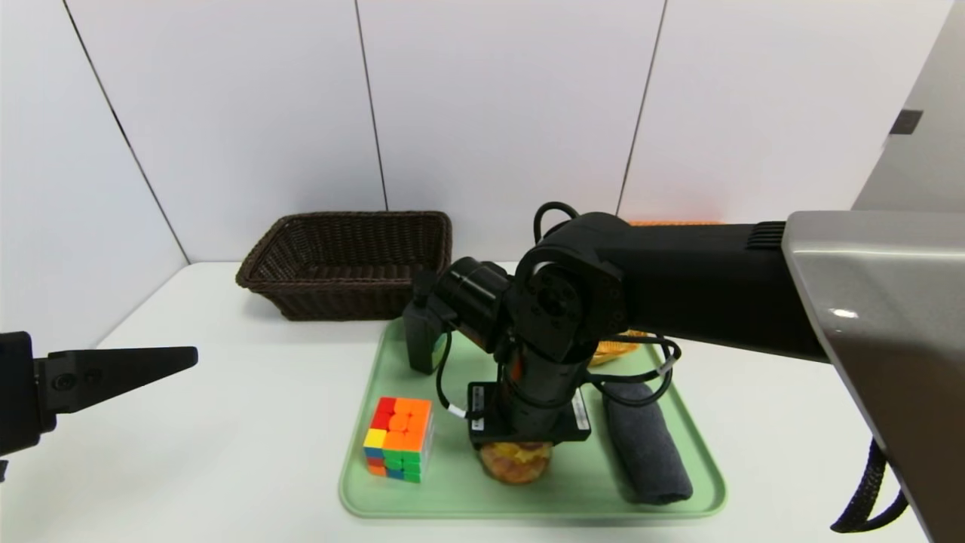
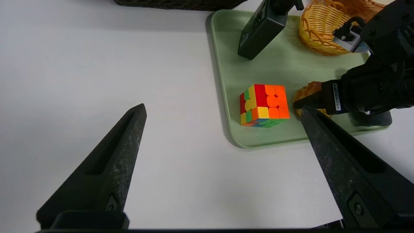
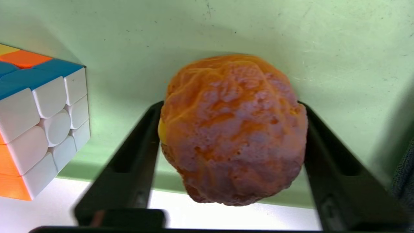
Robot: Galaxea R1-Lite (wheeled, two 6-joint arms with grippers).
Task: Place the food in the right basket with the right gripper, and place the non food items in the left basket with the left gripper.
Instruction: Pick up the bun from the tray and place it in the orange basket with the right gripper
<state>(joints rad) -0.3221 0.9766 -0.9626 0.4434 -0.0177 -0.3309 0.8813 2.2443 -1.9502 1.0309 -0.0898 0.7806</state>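
A round brown bun (image 3: 233, 129) with yellow filling rests on the green tray (image 1: 452, 490) near its front edge. My right gripper (image 3: 230, 106) reaches down over the bun, its two black fingers pressed against the bun's opposite sides. Left of the bun sits a multicoloured puzzle cube (image 1: 398, 439), and to its right lies a rolled dark grey cloth (image 1: 646, 445). A dark bottle (image 1: 422, 335) stands at the tray's back left. My left gripper (image 2: 223, 110) hovers open over bare table left of the tray. The dark brown left basket (image 1: 347, 264) stands behind. Only an orange rim strip of the right basket (image 1: 671, 222) shows behind my right arm.
A small oval yellow wicker basket (image 2: 323, 29) sits at the back of the tray, mostly hidden by my right arm in the head view. White wall panels close off the far side of the table.
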